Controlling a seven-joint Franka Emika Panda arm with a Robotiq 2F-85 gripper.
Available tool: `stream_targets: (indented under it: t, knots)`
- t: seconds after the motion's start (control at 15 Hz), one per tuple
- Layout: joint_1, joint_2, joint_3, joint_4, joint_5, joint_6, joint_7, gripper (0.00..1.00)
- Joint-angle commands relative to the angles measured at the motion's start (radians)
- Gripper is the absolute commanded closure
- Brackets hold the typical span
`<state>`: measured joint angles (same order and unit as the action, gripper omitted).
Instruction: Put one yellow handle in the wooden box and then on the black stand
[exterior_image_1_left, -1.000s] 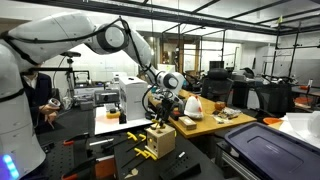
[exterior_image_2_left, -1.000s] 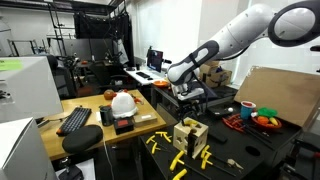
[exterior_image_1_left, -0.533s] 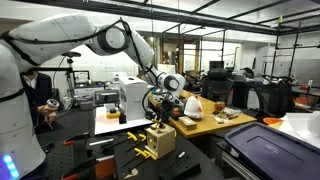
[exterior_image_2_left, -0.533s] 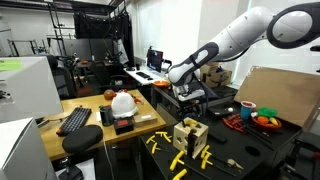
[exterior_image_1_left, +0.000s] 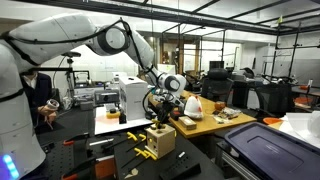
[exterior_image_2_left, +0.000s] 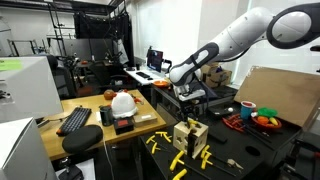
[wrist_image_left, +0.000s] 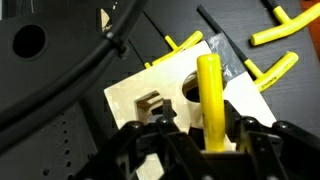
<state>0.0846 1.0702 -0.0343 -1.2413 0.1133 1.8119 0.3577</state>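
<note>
Over the wooden box (wrist_image_left: 130, 100), at the middle of the black counter (wrist_image_left: 60, 140), the gripper (wrist_image_left: 208, 135) points down, with one yellow handle (wrist_image_left: 209, 95) standing up between its jaws. Jaws sit on either side of that handle in the wrist view; cannot tell whether they press it or only flank it. The handle's far end lies over the round dark hole in the box top, beside a square hole; whether it sits in the hole is not clear. In both exterior views the gripper (exterior_image_1_left: 164, 104) (exterior_image_2_left: 190, 100) hangs just above the box (exterior_image_1_left: 160, 140) (exterior_image_2_left: 190, 133), and the handle itself can just be made out there. Spare yellow T-handles (wrist_image_left: 275, 30) lie flat on the counter past the box, apart from it, and more show around the box base in an exterior view (exterior_image_2_left: 180, 160). A black cable (wrist_image_left: 90, 60) crosses the wrist view near the camera. On the wooden desk behind are a white helmet (exterior_image_2_left: 122, 102) and a keyboard (exterior_image_2_left: 75, 120).
</note>
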Motion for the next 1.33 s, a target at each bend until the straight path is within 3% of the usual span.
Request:
stream_targets:
  t: [0.0,0.13,0.27,0.8,1.27]
  knots:
    - [-0.016,0.013,0.016,0.034,0.021,-0.044,-0.004,0.80]
    - [-0.016,0.014,0.018,0.035,0.026,-0.045,-0.003,0.95]
    - [-0.016,0.017,0.019,0.036,0.030,-0.047,-0.003,1.00]
    - [-0.007,-0.042,0.019,-0.022,0.034,-0.008,-0.004,0.96]
    - [0.010,-0.100,0.015,-0.067,0.030,0.098,0.014,0.96]
